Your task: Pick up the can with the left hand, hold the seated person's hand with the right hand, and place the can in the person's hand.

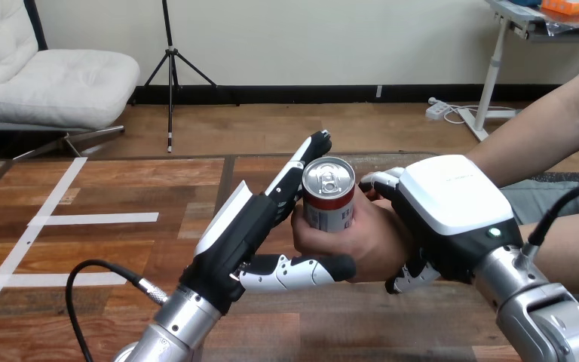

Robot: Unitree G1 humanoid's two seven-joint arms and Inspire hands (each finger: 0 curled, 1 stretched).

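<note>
A red and white can [330,197] with a silver top stands upright in the person's hand [366,243], whose fingers wrap round its lower half above the table's middle. My left hand [245,226] is open. Its straight fingers lie along the can's left side, and its thumb reaches right, under the person's hand. My right hand [452,197] covers the back of the person's hand from the right. Its fingers curl over the top and its thumb curls underneath.
The person's forearm [543,121] comes in from the upper right. White tape strips [98,219] mark the wooden table [143,173] at the left. A black cable [83,283] loops beside my left forearm near the front edge.
</note>
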